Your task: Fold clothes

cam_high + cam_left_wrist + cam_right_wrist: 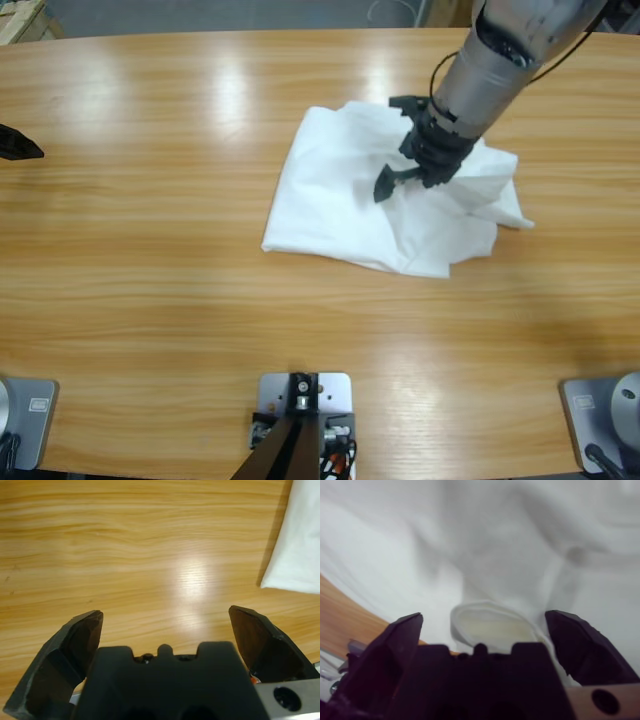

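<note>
the right arm's black two-jaw gripper (pixel 482 630) stands spread over a raised fold of the thin white t-shirt (pixel 345 205) (probably to pinch it). the left black gripper (pixel 165 630), also spread, waits above the bare wooden table (pixel 125 555), beside the shirt's edge.

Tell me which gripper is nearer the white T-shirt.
Right. The right gripper is directly over the white T-shirt, jaws open with a fold of cloth between them. The left gripper hovers over bare table, with the shirt's edge off to one side.
</note>
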Available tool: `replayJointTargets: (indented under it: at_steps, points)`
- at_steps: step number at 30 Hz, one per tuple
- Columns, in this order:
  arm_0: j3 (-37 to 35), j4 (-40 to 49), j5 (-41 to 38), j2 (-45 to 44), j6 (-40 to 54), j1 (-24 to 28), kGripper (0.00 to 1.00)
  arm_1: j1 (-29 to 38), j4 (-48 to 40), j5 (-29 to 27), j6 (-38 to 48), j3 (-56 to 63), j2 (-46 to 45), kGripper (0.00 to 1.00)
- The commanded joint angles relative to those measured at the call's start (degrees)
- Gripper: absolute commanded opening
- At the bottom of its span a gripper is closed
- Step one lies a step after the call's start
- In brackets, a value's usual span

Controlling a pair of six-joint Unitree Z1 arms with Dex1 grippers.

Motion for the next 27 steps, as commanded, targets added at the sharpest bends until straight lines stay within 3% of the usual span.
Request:
replayJointTargets:
  at_steps: [1, 9, 22, 27]
  points:
    - [2.06, 0.29, 0.16, -0.40, 0.74, 0.40, 0.987, 1.31, 1.17, 0.67, 1.74, 3.50, -3.81, 1.000]
    - [2.50, -0.36, 0.16, 0.11, 0.74, 0.40, 0.987, 1.64, 5.23, 0.15, 4.97, 8.49, -10.58, 1.000]
    - [2.50, -0.45, 0.07, 0.17, 0.83, 0.40, 0.988, 4.82, 3.72, 1.52, 10.01, 19.49, -15.22, 1.000]
    - [2.50, -0.54, -0.33, 0.18, 0.83, 0.40, 0.987, 4.82, 3.05, -1.38, 16.29, 25.91, -26.24, 1.000]
